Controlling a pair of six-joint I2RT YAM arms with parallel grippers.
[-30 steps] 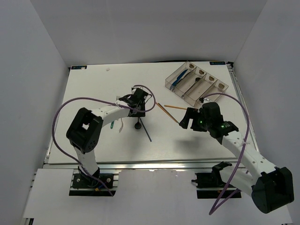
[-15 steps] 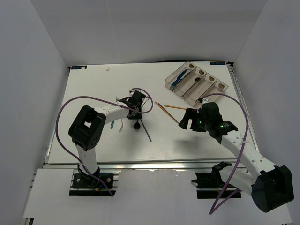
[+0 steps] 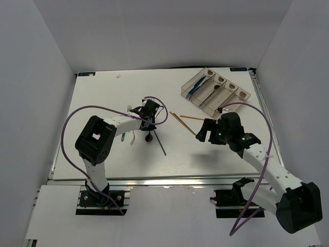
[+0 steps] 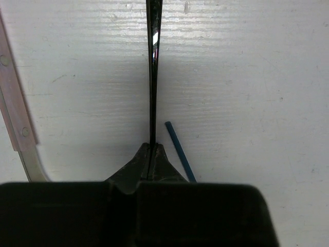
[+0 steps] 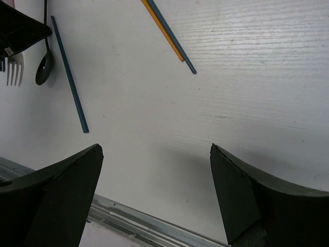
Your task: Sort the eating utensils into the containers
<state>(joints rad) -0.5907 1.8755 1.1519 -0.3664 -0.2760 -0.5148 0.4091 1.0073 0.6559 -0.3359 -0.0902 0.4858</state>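
My left gripper (image 3: pixel 149 116) is shut on the thin handle of a black spoon (image 4: pixel 152 77), which lies on the white table with its bowl (image 3: pixel 150 137) toward the near side. A dark grey-blue chopstick (image 4: pixel 179 151) lies right beside the jaws. A fork (image 5: pixel 14 69) shows just left of that gripper. Three more chopsticks, two orange (image 5: pixel 163 32), lie near the table's middle. My right gripper (image 5: pixel 157 170) hangs open over bare table, right of the chopsticks. The containers (image 3: pixel 216 90) stand at the back right, with a blue-handled knife (image 3: pixel 197 87) in one.
A pale pinkish strip (image 4: pixel 15 118) lies left of the left gripper. Purple cables (image 3: pixel 97 109) loop over both arms. The table's metal front rail (image 5: pixel 133 221) runs close under the right gripper. White walls enclose the table on three sides.
The left gripper has come down a little toward the spoon and closed on its handle. The right arm has stayed where it was, still open.
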